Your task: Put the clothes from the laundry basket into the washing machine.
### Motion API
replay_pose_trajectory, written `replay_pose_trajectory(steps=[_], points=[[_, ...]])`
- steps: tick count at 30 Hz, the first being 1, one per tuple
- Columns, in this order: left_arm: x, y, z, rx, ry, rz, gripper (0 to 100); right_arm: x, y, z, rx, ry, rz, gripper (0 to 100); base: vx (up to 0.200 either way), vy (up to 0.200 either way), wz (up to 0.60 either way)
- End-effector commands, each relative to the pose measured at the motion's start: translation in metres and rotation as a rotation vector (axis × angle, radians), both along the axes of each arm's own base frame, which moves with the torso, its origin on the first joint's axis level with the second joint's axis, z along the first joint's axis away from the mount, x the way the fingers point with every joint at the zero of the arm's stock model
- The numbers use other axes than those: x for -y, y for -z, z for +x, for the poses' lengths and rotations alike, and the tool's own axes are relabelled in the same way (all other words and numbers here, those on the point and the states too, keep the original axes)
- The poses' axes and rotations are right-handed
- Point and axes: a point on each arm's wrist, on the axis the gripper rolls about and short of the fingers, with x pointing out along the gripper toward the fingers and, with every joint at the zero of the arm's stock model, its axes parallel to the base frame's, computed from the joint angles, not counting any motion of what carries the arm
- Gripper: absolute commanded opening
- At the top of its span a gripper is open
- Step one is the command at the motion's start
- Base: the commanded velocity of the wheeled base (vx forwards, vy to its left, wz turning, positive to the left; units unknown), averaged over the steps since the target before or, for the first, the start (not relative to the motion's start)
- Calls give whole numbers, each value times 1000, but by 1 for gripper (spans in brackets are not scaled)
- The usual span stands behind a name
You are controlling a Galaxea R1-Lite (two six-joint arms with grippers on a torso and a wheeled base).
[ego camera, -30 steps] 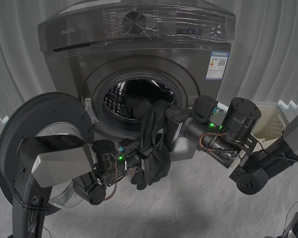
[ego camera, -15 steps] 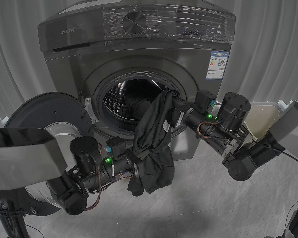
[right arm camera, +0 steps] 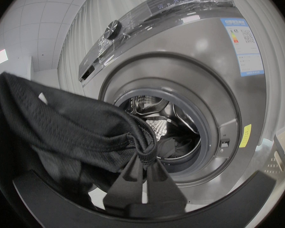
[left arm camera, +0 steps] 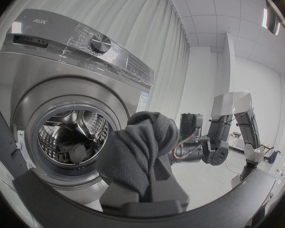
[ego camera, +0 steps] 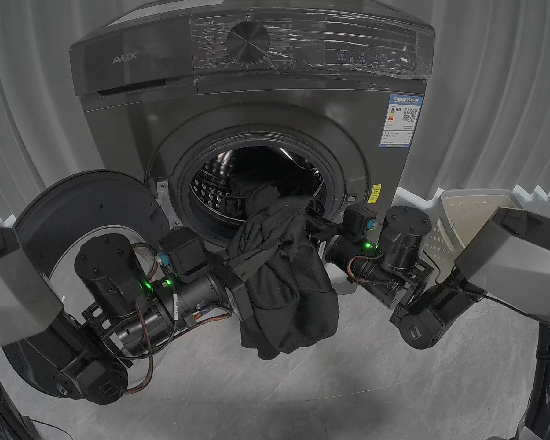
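A black garment [ego camera: 284, 279] hangs bunched in front of the washing machine's [ego camera: 250, 105] open drum [ego camera: 250, 175], held from both sides. My left gripper [ego camera: 241, 281] is shut on its upper left part, seen close up as a dark knit bundle [left arm camera: 139, 152] between the fingers [left arm camera: 163, 181]. At the garment's upper right, by the drum's lower rim, my right gripper [ego camera: 311, 228] is shut on its hem [right arm camera: 142, 149]. More dark clothes [ego camera: 250, 194] lie inside the drum. The white laundry basket [ego camera: 470, 206] stands at the right of the machine; its inside is hidden.
The round door [ego camera: 79, 215] is swung wide open to the left, just behind my left arm. Grey floor [ego camera: 348, 374] lies open in front of the machine. A curtain [ego camera: 501, 93] hangs behind it.
The right gripper moved down from the drum's right rim to its lower rim. The left arm's elbow swung out to the left. The garment, once hanging long, is now bunched together.
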Motion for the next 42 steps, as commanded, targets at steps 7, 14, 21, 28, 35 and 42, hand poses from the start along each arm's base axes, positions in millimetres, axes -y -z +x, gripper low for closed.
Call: replay_pose_trajectory(steps=[7, 14, 21, 28, 35, 42], points=[[-2, -8, -1, 24, -14, -19, 0, -6, 1, -8, -11, -26, 16, 100, 0, 0, 0], [-8, -18, -7, 34, -78, -49, 0, 26, 3, -56, -107, -41, -67, 100, 0, 0, 0], [-19, -19, -16, -7, -171, -83, 0, 61, 17, -112, -182, -134, -134, 100, 0, 0, 0], [-33, -39, -37, -33, -153, -200, 0, 88, -8, -148, -126, -145, -94, 100, 0, 0, 0], [-33, -32, -41, -58, -147, -178, 0, 94, -22, -150, -80, -118, -56, 100, 0, 0, 0], [-33, -32, -42, -60, -145, -176, 0, 96, -29, -143, -47, -93, -33, 100, 0, 0, 0]])
